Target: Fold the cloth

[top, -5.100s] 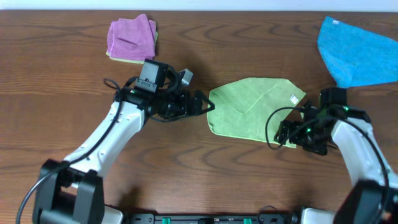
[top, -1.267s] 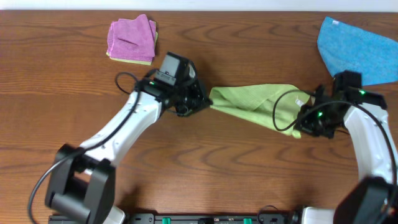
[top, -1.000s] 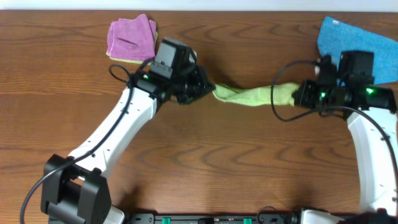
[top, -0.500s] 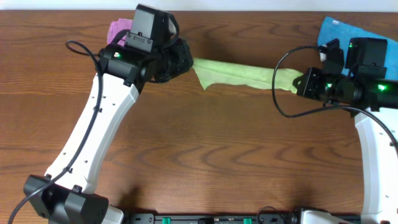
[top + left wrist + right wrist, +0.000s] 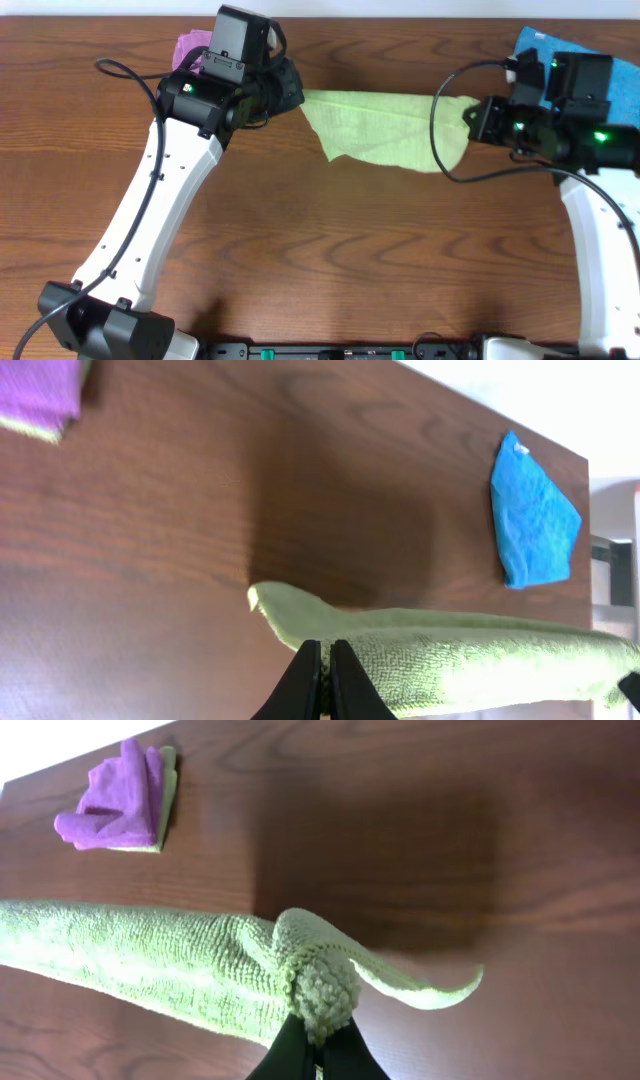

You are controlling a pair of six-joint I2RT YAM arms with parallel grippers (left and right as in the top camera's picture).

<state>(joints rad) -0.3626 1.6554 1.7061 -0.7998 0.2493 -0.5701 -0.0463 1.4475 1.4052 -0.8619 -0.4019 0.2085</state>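
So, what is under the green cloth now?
Only bare table with the cloth's shadow, as the wrist views show; the cloth hangs between the left gripper and right gripper. From overhead, that strip of table is covered.

The overhead camera looks down at a slant on the wooden table (image 5: 320, 250). The left wrist camera peers close past the left gripper (image 5: 322, 670) toward the blue cloth (image 5: 533, 510), and the right wrist camera past the right gripper (image 5: 318, 1055) toward the purple cloth (image 5: 115, 805). All three views share the green cloth (image 5: 380, 125).
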